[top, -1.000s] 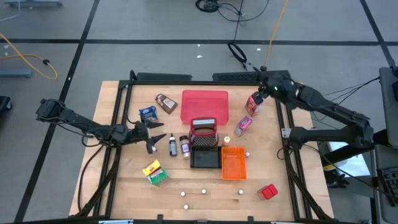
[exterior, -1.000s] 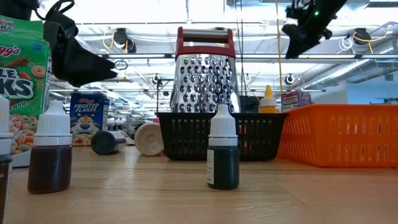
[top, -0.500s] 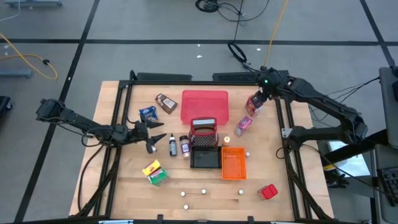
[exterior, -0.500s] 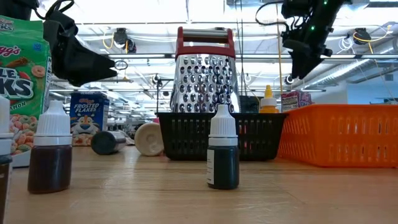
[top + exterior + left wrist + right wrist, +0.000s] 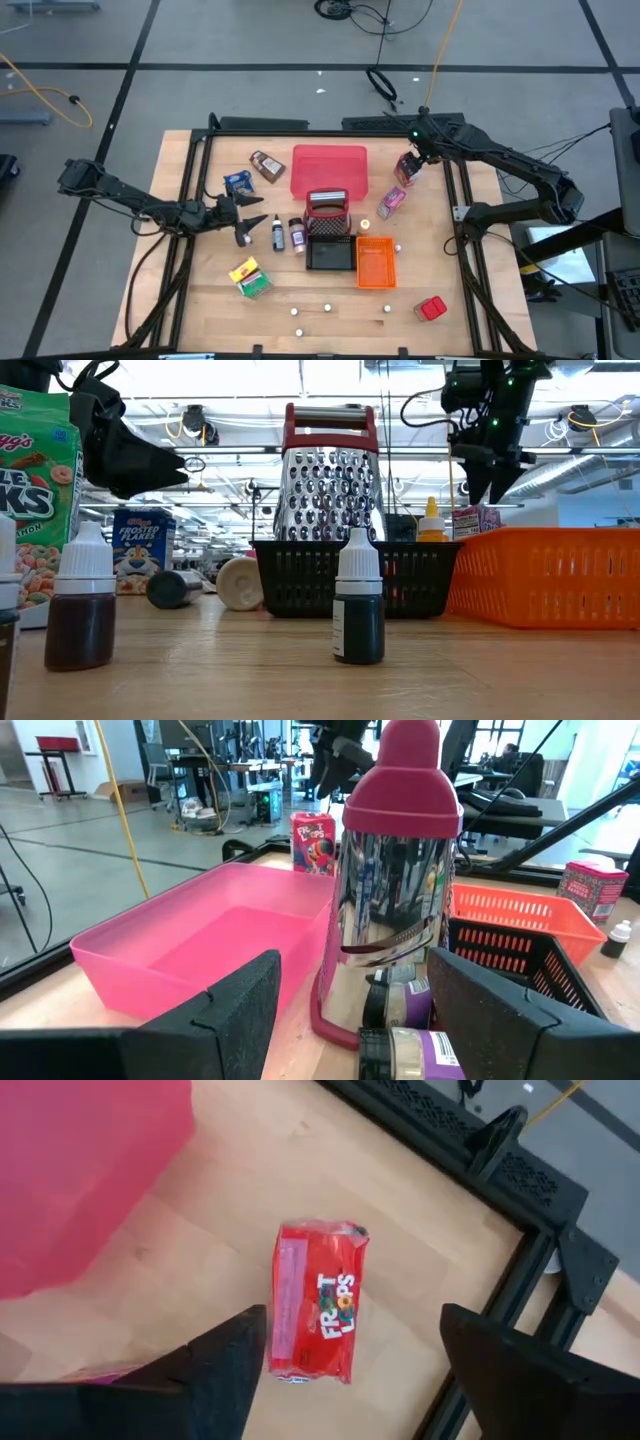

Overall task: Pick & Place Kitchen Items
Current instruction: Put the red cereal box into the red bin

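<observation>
Right tool [image 5: 345, 1355] hangs w/ jaws spread, empty, directly over the red Froot Loops box [image 5: 315, 1302], which lies flat on the desk [image 5: 450, 260] beside the red tray [image 5: 328, 165]. Box's long axis runs across the finger gap, so the narrow width fits. Left tool [image 5: 355, 1010], spread and empty, waits much farther off.

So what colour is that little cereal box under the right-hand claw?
Red, with white lettering: the Froot Loops box, clearest in the right wrist view.

High view: straight down, far, whole bench [image 5: 200, 300]. Low view: bench-top level, close, looking across into the room. Left wrist view: level, near the grater [image 5: 395, 890], shared with low view. Right wrist view: looking down on Froot Loops box [image 5: 312, 1302], between its jaws.
</observation>
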Action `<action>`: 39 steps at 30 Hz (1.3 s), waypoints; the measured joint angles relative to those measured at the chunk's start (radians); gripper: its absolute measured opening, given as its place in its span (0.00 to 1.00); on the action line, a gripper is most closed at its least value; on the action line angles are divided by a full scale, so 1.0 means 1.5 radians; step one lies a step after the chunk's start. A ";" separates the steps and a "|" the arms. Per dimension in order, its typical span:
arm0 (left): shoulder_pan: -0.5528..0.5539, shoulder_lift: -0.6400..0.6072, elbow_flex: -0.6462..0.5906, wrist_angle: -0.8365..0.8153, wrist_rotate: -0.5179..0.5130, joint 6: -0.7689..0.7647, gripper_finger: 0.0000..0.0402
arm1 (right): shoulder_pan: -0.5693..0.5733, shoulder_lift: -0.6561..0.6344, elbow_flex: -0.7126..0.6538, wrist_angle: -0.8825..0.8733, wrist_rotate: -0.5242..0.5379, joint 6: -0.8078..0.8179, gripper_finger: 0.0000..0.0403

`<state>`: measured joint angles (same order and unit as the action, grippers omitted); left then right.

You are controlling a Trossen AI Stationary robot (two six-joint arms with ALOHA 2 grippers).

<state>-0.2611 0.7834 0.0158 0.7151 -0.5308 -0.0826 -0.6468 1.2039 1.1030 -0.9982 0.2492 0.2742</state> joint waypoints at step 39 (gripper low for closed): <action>0.000 0.000 0.000 -0.003 0.001 0.000 0.64 | -0.001 0.005 -0.160 0.169 -0.063 -0.046 0.70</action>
<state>-0.2611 0.7834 0.0158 0.7113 -0.5293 -0.0826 -0.6483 1.2114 0.8635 -0.7443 0.1551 0.2045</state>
